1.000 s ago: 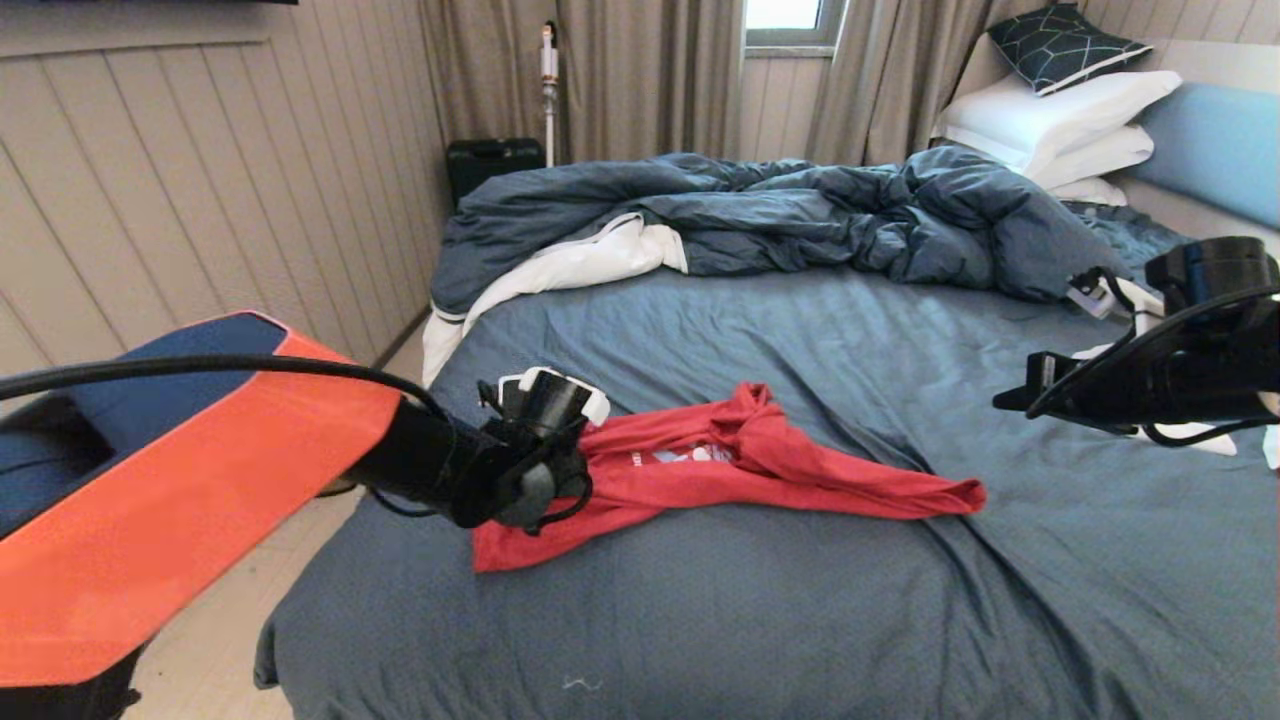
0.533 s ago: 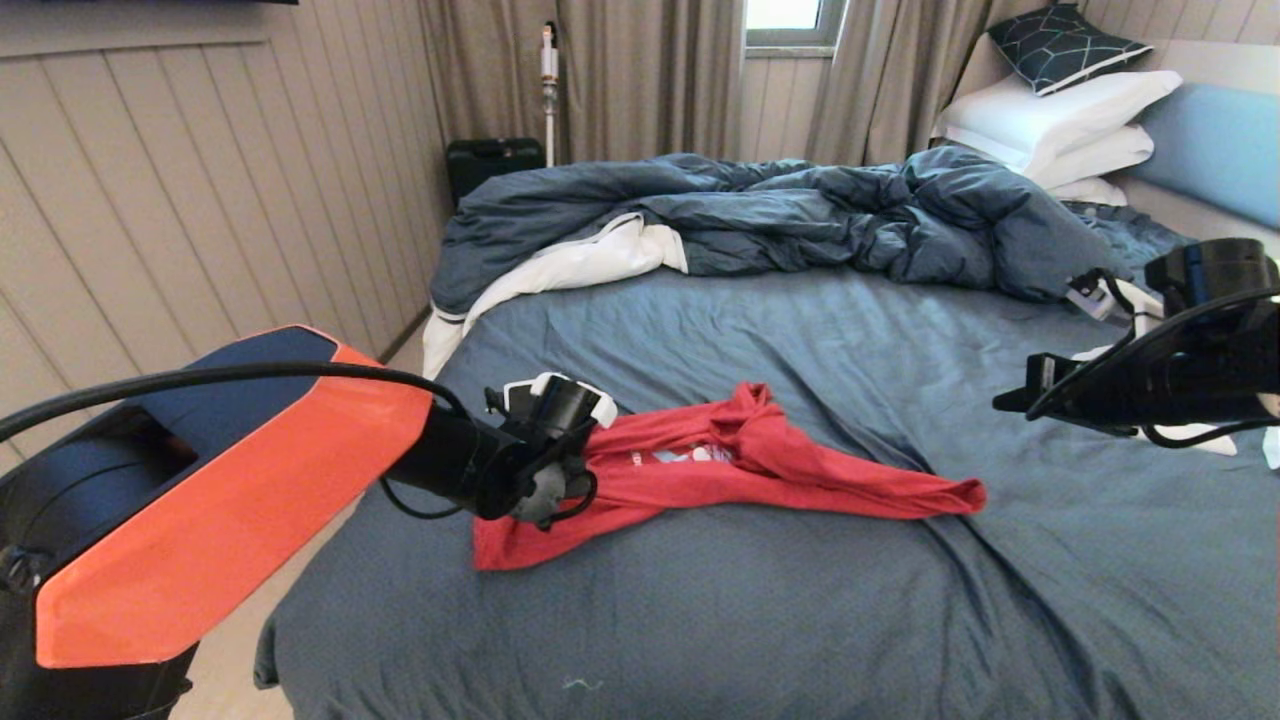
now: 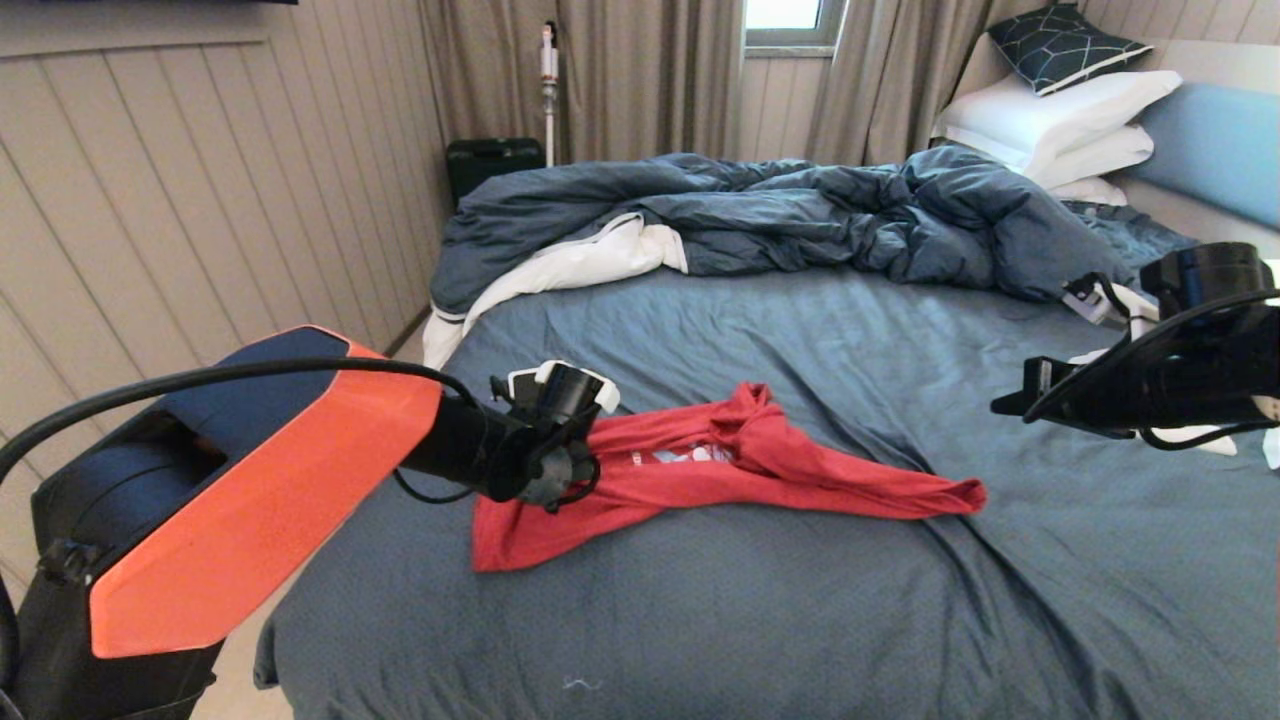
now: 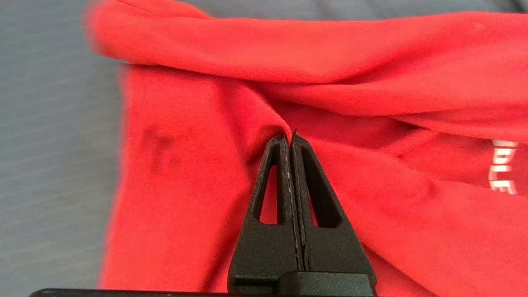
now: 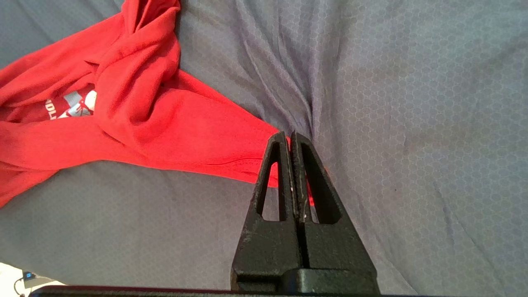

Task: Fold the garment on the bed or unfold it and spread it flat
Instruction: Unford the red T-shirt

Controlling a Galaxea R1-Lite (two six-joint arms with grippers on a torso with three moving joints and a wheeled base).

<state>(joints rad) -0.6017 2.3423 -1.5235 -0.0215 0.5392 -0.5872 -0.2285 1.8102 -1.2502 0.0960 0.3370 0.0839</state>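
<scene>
Crumpled red garment [image 3: 720,470] on the bed [image 3: 800,620], left gripper [image 3: 590,440] at its end.

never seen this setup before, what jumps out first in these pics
The red garment lies bunched and twisted in a long strip across the middle of the bed, bright against the slate-blue sheet. The left gripper is at the shirt's left end, its fingers shut with a fold of red cloth at their tips. Behind, a rumpled dark blue duvet is heaped across the far side, and the right gripper hangs shut above the shirt's right end.
</scene>
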